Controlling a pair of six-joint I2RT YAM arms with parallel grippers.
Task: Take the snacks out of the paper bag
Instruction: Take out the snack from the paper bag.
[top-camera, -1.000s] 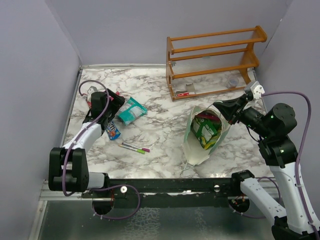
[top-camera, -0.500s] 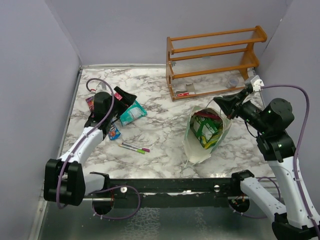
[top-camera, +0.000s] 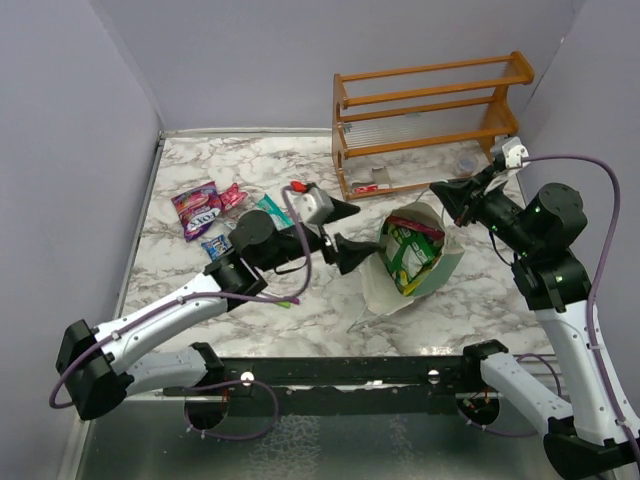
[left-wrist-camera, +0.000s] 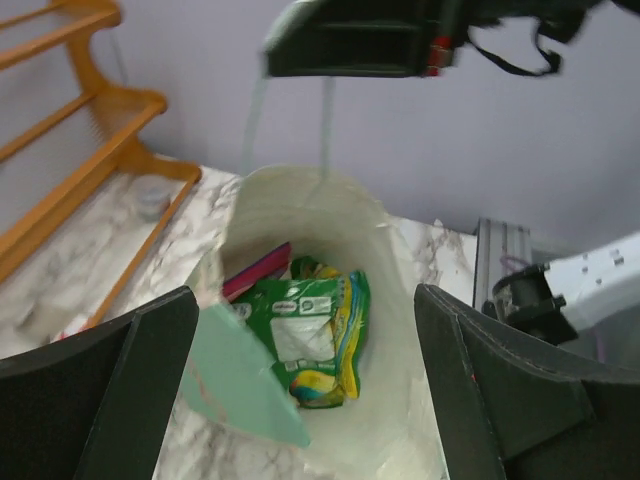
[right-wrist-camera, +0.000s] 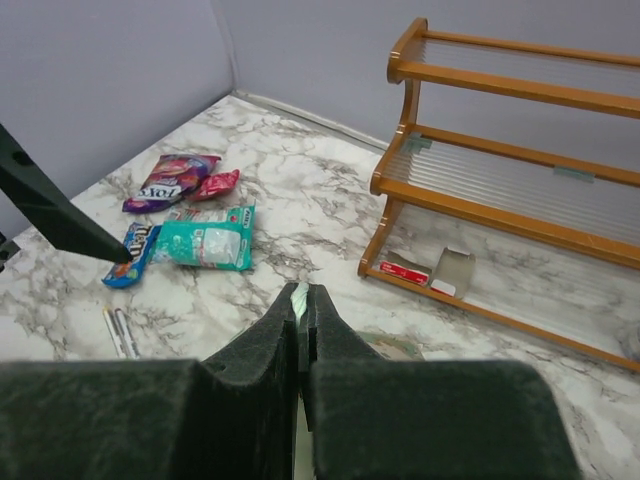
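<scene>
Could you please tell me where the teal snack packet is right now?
In the right wrist view the teal snack packet lies flat on the left side of the marble table, right beside the blue packet.

paper bag (top-camera: 443, 268) mouth: wide open, facing left hand (top-camera: 365, 230) | above mouth: right hand (top-camera: 446, 192) gripping bag's top | behind: wooden rack (top-camera: 435, 71)

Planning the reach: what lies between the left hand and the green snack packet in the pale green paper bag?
Nothing; the left wrist view shows only the bag's open mouth.
</scene>
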